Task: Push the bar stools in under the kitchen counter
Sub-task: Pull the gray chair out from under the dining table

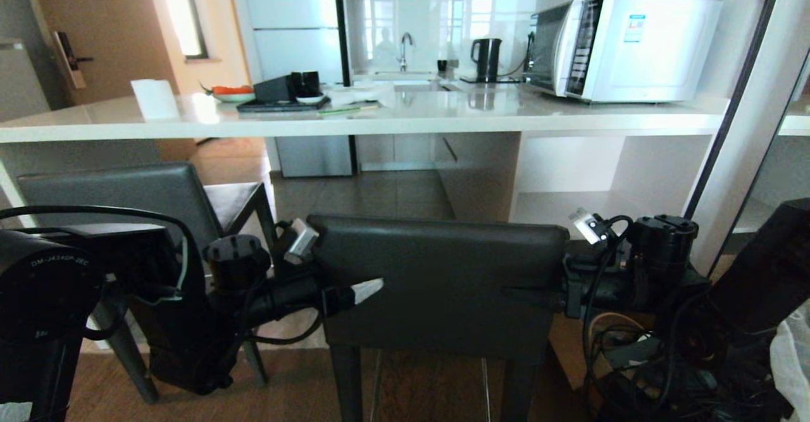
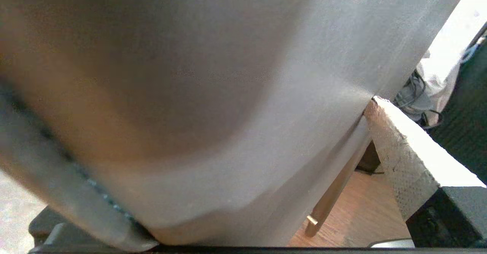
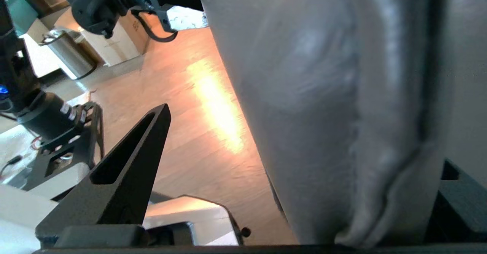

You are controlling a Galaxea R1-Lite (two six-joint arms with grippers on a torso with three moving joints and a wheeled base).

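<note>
Closest to the robot, well short of the kitchen counter (image 1: 392, 121), stands the nearer of the two bar stools (image 1: 443, 283), its dark backrest square to the machine and its seat not yet under the slab. The left gripper (image 1: 345, 283) sits at one end of that backrest. Its jaws are spread wide, and the white-padded finger (image 2: 399, 158) lies along the back face of the leather, with the other side of the backrest filling the wrist view. The right gripper (image 3: 304, 162) is at the opposite end. Its dark finger (image 3: 125, 170) stands clear behind the backrest while the leather runs across the gap, so it too looks released, straddling the edge rather than pinching it. I judge that the two arms bracket the backrest so that a forward push will stay straight and the stool will not swivel.

Beside this stool, nearer the counter, the second stool (image 1: 139, 194) has its seat corner about level with the counter's edge. It looks partly tucked in, though how far I cannot tell.

On the counter top sit a microwave (image 1: 623, 45), a kettle (image 1: 486, 58) and a tray of dishes (image 1: 281, 102). Beyond it a sink tap (image 1: 405, 49) stands against the tiled wall.
</note>
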